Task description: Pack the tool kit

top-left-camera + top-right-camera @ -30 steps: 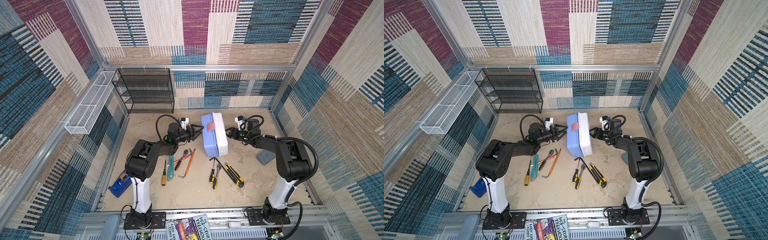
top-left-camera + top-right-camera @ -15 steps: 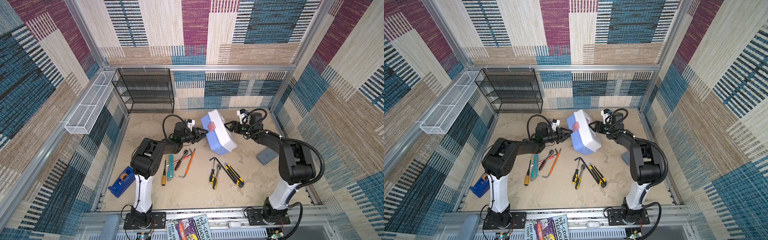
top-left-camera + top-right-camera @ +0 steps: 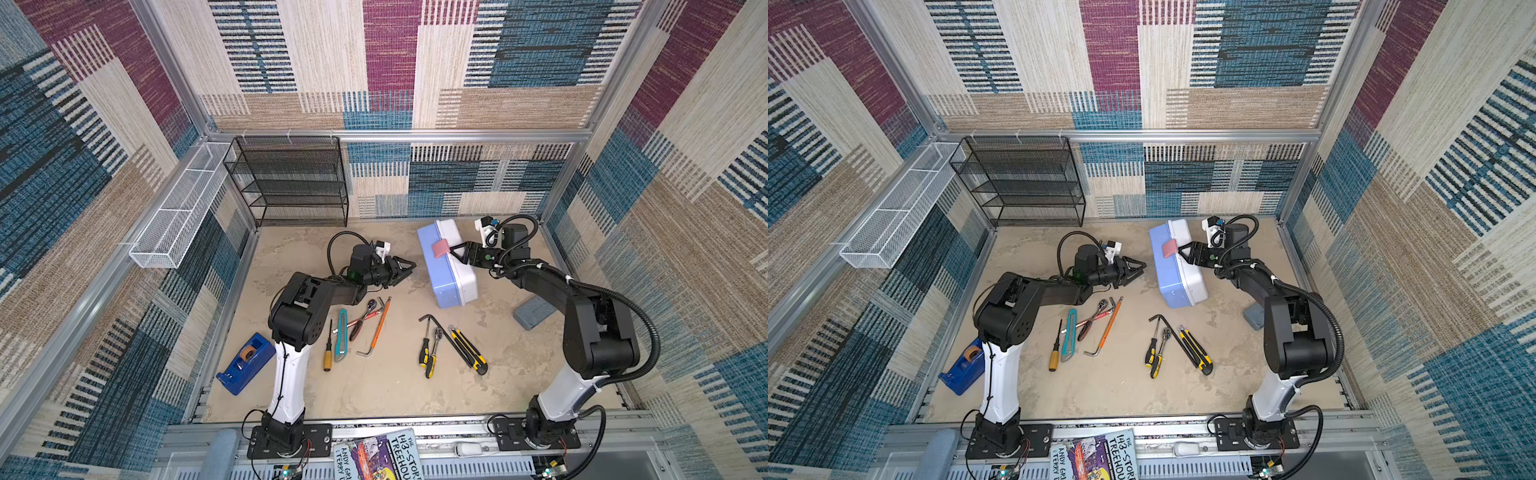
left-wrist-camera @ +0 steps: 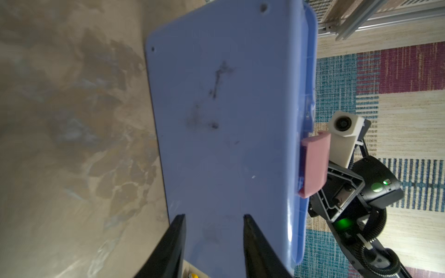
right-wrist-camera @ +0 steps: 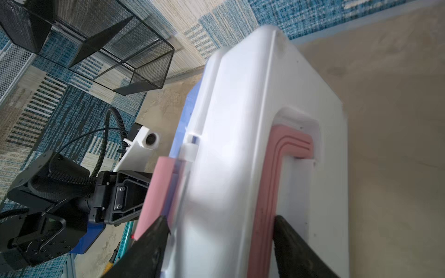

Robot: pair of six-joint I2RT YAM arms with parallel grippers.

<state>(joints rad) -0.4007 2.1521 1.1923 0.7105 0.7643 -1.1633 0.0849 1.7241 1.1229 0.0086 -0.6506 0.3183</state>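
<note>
Toward the far right of the tabletop [image 3: 395, 386], in both top views, the toolbox [image 3: 440, 278] [image 3: 1173, 278] stands on its long edge, with the light-blue base facing left, the white lid facing right and the pink latch [image 3: 440, 248] uppermost. The right gripper [image 3: 456, 254] [image 3: 1185, 255] meets it from the right, at the latch. The left gripper [image 3: 409, 268] [image 3: 1142, 266] hangs just left of the box, apart from it. Nearer lie 2 loose groups of tools: an orange-handled screwdriver [image 3: 328, 353], teal utility knife [image 3: 341, 334], red-handled ratchet [image 3: 365, 316] and orange hex key [image 3: 379, 328] on the left, and a black hex key [image 3: 446, 338] and yellow-and-black utility knife [image 3: 467, 349] on the right. From the left wrist, the left gripper [image 4: 214, 216] is released, its 2 fingers parted and empty before the scuffed blue base of the toolbox [image 4: 228, 108]. From the right wrist, the right gripper [image 5: 220, 217] is part open at the toolbox's lid, not gripping it, 1 finger at the pink latch [image 5: 156, 192] and 1 against the pink handle [image 5: 267, 192].
</note>
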